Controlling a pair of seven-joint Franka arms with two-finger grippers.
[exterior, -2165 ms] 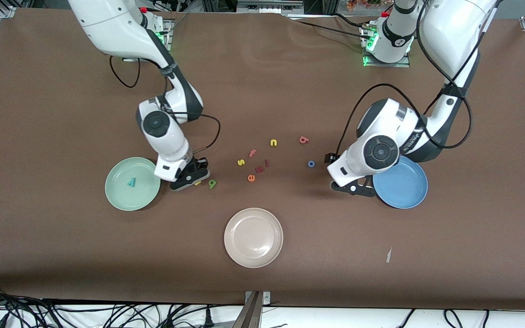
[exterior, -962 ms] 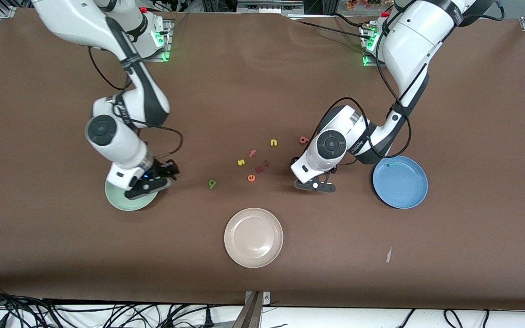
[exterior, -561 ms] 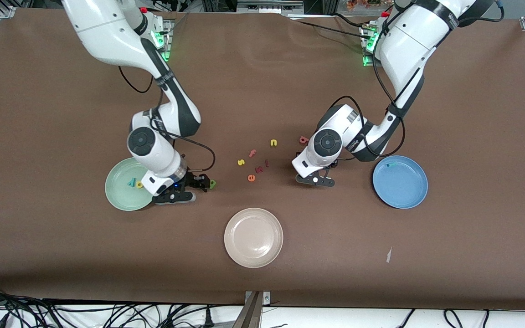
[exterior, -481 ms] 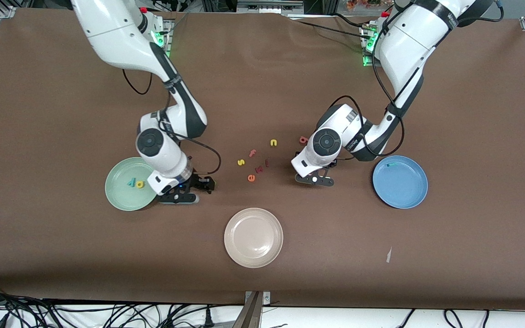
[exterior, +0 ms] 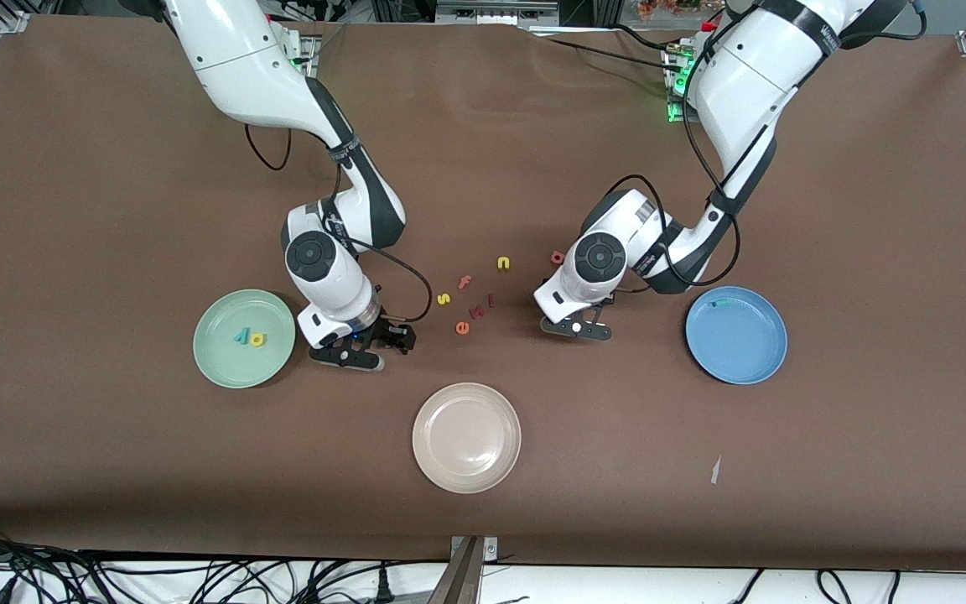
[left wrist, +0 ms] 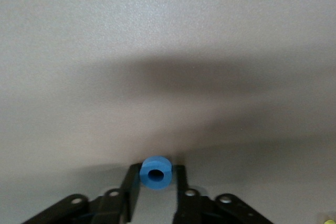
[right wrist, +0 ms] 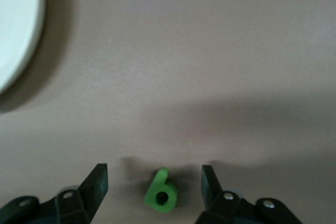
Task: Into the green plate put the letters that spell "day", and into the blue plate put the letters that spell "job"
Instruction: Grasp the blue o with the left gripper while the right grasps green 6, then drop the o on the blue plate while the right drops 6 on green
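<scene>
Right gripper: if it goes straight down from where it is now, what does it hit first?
Most likely the green letter: it lies on the table between the open fingers of the right gripper, which points down over it. The height left above it is unclear.

In the front view both arms hide the blue "o" [left wrist: 155, 171] and green letter [right wrist: 161, 193].

In the left wrist view, the left gripper [left wrist: 155, 192] has its two black fingers [left wrist: 132, 187] pressed against either side of a small blue foam ring-shaped letter "o" [left wrist: 156, 172], which lies flat between them on the plain matte table surface [left wrist: 168, 51], under a broad soft shadow.
</scene>
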